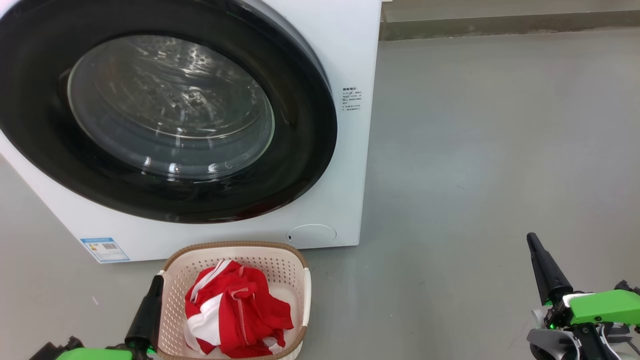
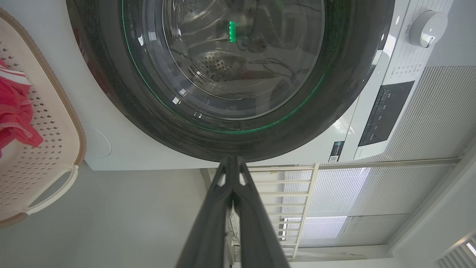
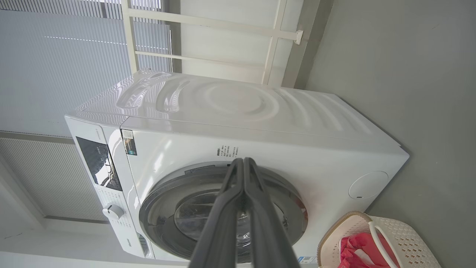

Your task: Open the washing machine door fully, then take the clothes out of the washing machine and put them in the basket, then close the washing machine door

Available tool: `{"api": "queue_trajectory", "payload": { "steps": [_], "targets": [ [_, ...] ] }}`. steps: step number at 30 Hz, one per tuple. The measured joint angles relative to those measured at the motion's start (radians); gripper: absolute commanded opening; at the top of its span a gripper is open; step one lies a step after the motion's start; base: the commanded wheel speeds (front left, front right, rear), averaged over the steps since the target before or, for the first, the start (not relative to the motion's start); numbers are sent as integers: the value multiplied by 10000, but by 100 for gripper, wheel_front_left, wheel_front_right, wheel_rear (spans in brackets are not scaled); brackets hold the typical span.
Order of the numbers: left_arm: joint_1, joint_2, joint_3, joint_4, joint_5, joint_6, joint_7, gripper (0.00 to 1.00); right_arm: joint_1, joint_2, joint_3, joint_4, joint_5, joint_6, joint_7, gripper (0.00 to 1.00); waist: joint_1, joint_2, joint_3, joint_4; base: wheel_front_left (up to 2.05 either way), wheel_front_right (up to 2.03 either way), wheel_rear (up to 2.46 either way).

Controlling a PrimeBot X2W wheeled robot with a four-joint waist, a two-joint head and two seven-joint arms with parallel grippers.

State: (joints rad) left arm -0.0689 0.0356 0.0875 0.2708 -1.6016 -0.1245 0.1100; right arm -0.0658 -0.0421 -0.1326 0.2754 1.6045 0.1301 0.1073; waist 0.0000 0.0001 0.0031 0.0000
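The white washing machine (image 1: 350, 50) stands at the left with its black-rimmed washing machine door (image 1: 310, 125) lying flat against the front, glass bowl at its centre. Before it on the floor sits the cream basket (image 1: 235, 246), and the red and white clothes (image 1: 235, 310) lie heaped inside. My left gripper (image 1: 156, 282) is shut and empty beside the basket's left rim. In the left wrist view this left gripper (image 2: 231, 160) points at the door's rim (image 2: 148, 111). My right gripper (image 1: 533, 241) is shut and empty over bare floor far right; in its wrist view, the right gripper (image 3: 243, 160) faces the machine (image 3: 241, 108).
Grey floor (image 1: 475, 150) stretches to the right of the machine up to a wall base (image 1: 500, 25). A round flap (image 1: 311, 235) and a blue label (image 1: 105, 249) sit low on the machine's front. The control panel (image 2: 386, 111) and knob (image 2: 427, 24) are on its top strip.
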Motion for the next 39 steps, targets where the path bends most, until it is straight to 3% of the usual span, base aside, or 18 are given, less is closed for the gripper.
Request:
{"api": "queue_trajectory", "payload": {
  "steps": [39],
  "targets": [
    [0,0,-2,0,0,0,0,0,0,0,0,-2,2,0,0,0,0,0,0,0,0,0,0]
  ]
}}
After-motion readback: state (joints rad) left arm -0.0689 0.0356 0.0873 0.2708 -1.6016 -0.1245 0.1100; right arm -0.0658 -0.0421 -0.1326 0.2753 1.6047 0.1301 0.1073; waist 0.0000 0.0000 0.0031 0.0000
